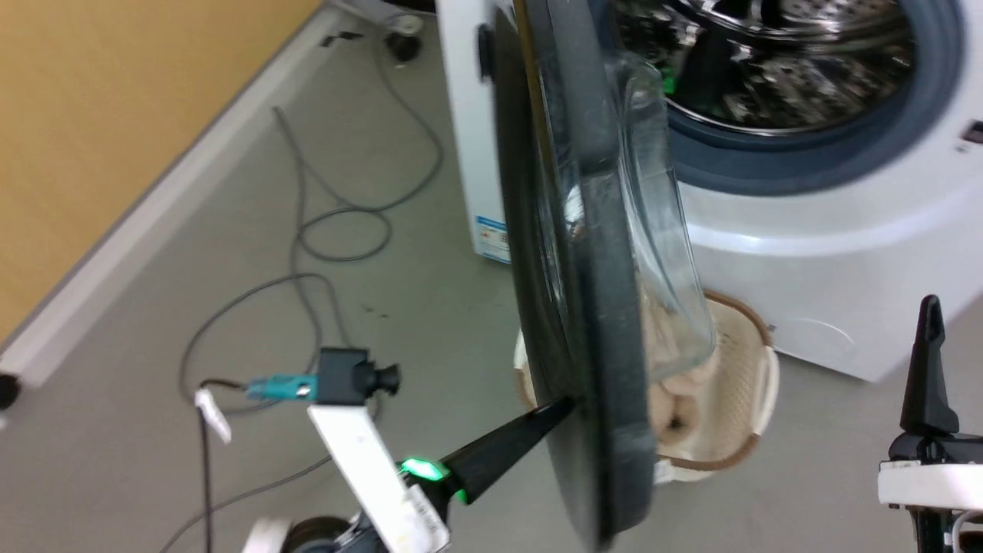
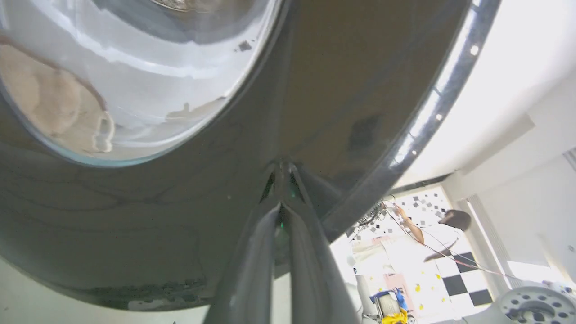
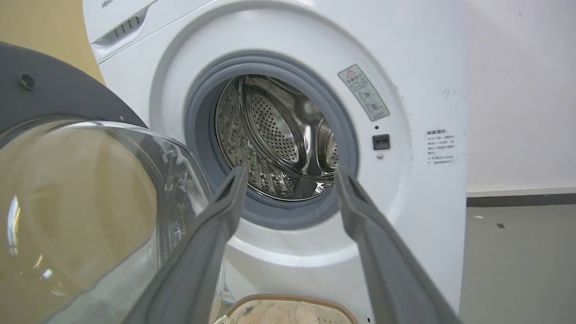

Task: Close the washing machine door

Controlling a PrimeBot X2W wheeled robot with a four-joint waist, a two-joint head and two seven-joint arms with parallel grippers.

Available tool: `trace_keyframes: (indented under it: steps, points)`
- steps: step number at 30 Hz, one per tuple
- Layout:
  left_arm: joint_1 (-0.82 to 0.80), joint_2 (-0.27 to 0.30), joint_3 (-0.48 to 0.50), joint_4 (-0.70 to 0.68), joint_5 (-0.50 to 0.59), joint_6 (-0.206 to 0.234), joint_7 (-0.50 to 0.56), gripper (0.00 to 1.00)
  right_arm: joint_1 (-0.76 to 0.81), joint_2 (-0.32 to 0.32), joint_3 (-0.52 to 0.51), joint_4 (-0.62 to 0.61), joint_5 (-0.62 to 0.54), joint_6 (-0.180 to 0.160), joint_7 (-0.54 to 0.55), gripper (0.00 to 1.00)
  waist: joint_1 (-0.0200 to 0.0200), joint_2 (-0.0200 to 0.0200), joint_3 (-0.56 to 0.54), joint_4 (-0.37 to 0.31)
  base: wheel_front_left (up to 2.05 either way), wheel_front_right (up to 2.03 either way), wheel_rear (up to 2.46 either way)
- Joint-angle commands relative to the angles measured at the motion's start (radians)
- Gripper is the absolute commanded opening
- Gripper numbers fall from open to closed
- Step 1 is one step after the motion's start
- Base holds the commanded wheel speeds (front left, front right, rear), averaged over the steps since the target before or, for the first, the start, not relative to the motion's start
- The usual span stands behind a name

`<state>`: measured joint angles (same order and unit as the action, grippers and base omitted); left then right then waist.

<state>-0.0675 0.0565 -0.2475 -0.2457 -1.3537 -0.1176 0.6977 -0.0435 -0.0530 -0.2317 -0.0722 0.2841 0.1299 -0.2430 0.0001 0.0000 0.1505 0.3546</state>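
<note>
Washing machine door (image 1: 607,307), outer face against the left tool (image 1: 567,405)

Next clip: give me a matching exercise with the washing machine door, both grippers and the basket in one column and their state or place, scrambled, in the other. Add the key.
Things:
1. washing machine door
2. left gripper
3. right gripper
4. basket

States or places:
A. fingers spread, touching nothing
B. on the floor in front of the washing machine
C. standing open
D. fingers together, tips against the door's outer face

Pairs: 1-C, 2-D, 3-A, 4-B
</note>
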Motion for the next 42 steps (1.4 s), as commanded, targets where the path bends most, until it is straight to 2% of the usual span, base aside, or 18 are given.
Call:
trace_keyframes:
  steps: [1,5,13,18,23,25,28,30,31,32,34,38,41,42]
  points:
    - [-0.039,0.000,-0.030,-0.003,-0.038,-0.009,-0.015,0.00,-0.017,0.003,-0.001,0.001,0.016,0.001,-0.012,1.00,-0.0001,0.0000,0.010,-0.057,0.00,0.00,0.00]
    - [-0.084,-0.002,-0.114,0.030,-0.084,-0.013,-0.071,0.00,-0.025,0.003,-0.005,0.007,0.026,0.001,-0.019,1.00,-0.0001,0.0000,0.018,-0.132,0.00,0.00,0.00]
    - [-0.163,-0.005,-0.238,0.164,-0.070,-0.013,-0.246,0.00,-0.033,0.003,0.002,0.022,0.034,0.001,-0.019,1.00,-0.0001,0.0000,0.025,-0.262,0.00,0.00,0.00]
    - [-0.180,0.003,-0.291,0.254,-0.067,-0.013,-0.357,0.00,-0.025,0.003,0.010,0.041,0.051,0.001,-0.019,1.00,-0.0001,0.0000,0.014,-0.299,0.00,0.00,0.00]
    - [-0.184,0.048,-0.308,0.228,-0.057,-0.013,-0.492,0.00,-0.012,0.003,0.013,0.047,0.076,0.001,-0.019,1.00,-0.0001,0.0000,-0.007,-0.301,0.00,0.00,0.00]
    - [-0.185,0.086,-0.306,0.212,-0.023,-0.013,-0.568,0.00,-0.006,0.003,0.015,0.048,0.083,0.001,-0.019,1.00,-0.0001,0.0000,-0.019,-0.297,0.00,0.00,0.00]
    - [-0.193,0.158,-0.298,0.209,0.086,-0.013,-0.733,0.00,0.004,0.003,0.017,0.047,0.088,0.001,-0.019,1.00,-0.0001,0.0000,-0.039,-0.287,0.00,0.00,0.00]
    - [-0.201,0.216,-0.275,0.271,0.232,-0.013,-0.872,0.00,0.009,0.003,0.017,0.039,0.083,0.001,-0.019,1.00,-0.0001,0.0000,-0.052,-0.278,0.00,0.00,0.00]
    - [-0.201,0.216,-0.275,0.271,0.232,-0.013,-0.872,0.00,0.009,0.003,0.017,0.039,0.083,0.001,-0.019,1.00,-0.0001,0.0000,-0.052,-0.278,0.00,0.00,0.00]
    - [-0.208,0.238,-0.269,0.305,0.317,-0.008,-0.914,0.00,0.012,0.003,0.015,0.034,0.080,0.001,-0.019,1.00,-0.0001,0.0000,-0.058,-0.274,0.00,0.00,0.00]
    - [-0.218,0.245,-0.219,0.353,0.454,0.060,-0.951,0.00,0.016,0.003,0.014,0.022,0.069,0.001,-0.019,1.00,-0.0001,0.0000,-0.070,-0.264,0.00,0.00,0.00]
    - [-0.222,0.257,-0.095,0.330,0.825,0.269,-0.959,0.00,0.012,0.003,0.011,-0.005,0.041,0.001,-0.019,1.00,-0.0001,0.0000,-0.083,-0.248,0.00,0.00,0.00]
    - [-0.169,0.234,-0.037,0.294,0.974,0.355,-0.959,0.00,-0.002,0.003,0.008,-0.027,0.027,0.001,-0.019,1.00,-0.0001,0.0000,-0.093,-0.241,0.00,0.00,0.00]
    - [-0.152,0.230,-0.020,0.278,1.018,0.382,-0.959,0.38,-0.008,0.003,0.009,-0.035,0.023,0.001,-0.019,1.00,-0.0001,0.0000,-0.096,-0.239,0.00,0.00,0.00]
